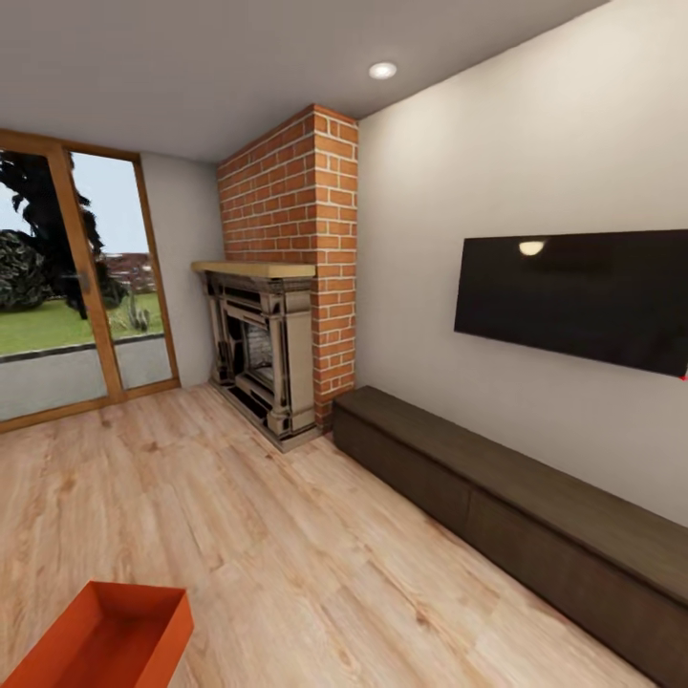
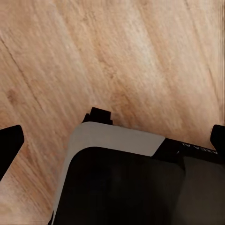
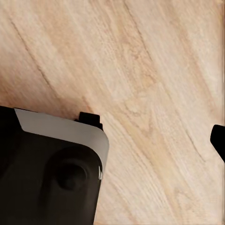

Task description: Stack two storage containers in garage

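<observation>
A: What was cut off in your head view?

B: One storage container point(image 1: 107, 638) sat at the lower left on the wood-plank floor point(image 1: 315, 564), its near end cropped by the frame edge. You saw only its open far end, orange-red inner walls and the outside of its right wall.

A: Which way did it point?

B: Its long axis ran away from you, angled slightly right, towards the brick fireplace point(image 1: 277, 287). The television point(image 1: 573, 296) and low cabinet point(image 1: 516, 497) were cropped at the right.

A: And your hands?

B: Left gripper point(image 2: 112, 140): dark fingertips at opposite frame edges, spread, holding nothing. Right gripper point(image 3: 140, 136): one fingertip point(image 3: 219, 140) visible; I cannot tell.
</observation>
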Available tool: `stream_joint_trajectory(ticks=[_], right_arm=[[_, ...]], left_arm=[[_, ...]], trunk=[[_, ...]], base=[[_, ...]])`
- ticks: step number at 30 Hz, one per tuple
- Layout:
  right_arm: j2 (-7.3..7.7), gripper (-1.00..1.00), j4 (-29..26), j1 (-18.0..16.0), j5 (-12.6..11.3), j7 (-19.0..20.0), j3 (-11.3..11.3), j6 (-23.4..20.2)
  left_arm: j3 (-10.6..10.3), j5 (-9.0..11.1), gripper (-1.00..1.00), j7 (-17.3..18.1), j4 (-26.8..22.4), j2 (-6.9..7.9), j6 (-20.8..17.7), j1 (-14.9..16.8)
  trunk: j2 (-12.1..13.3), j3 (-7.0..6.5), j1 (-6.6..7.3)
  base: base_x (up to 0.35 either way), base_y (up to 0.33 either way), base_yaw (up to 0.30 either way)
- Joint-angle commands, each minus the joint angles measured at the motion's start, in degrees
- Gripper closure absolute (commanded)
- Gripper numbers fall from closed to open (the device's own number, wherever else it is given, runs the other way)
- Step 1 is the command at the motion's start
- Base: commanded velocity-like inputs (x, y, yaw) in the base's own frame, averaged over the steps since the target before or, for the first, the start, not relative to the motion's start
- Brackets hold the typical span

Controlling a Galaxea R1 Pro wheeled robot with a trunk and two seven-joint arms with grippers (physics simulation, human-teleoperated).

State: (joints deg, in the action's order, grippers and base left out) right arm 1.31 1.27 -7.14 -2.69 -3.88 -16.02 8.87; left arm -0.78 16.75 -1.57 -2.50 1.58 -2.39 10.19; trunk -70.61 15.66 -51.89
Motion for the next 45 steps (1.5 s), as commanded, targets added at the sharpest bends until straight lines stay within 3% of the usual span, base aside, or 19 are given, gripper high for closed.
stream_joint_trajectory(ticks=[1,24,45], right_arm=[[-0.01,-1.00,0.14,-0.06,-0.28,-0.11,-0.45,0.27],[-0.08,-1.00,0.14,-0.06,-0.33,-0.11,-0.39,0.35],[0.00,-1.00,0.14,-0.06,-0.65,-0.14,-0.32,0.36]], left_arm=[[-0.10,0.30,-1.00,-0.17,-0.10,0.00,-0.25,0.01],[-0.10,0.30,-1.00,-0.19,-0.10,0.02,-0.25,0.01],[-0.10,0.30,-1.00,-0.19,-0.13,0.01,-0.09,0.01]], trunk=[[-0.04,0.07,-0.04],[-0.04,0.06,-0.04],[-0.04,-0.44,-0.04]], base=[[0.324,-0.142,0.000],[0.324,-0.142,0.013],[0.311,-0.144,0.244]])
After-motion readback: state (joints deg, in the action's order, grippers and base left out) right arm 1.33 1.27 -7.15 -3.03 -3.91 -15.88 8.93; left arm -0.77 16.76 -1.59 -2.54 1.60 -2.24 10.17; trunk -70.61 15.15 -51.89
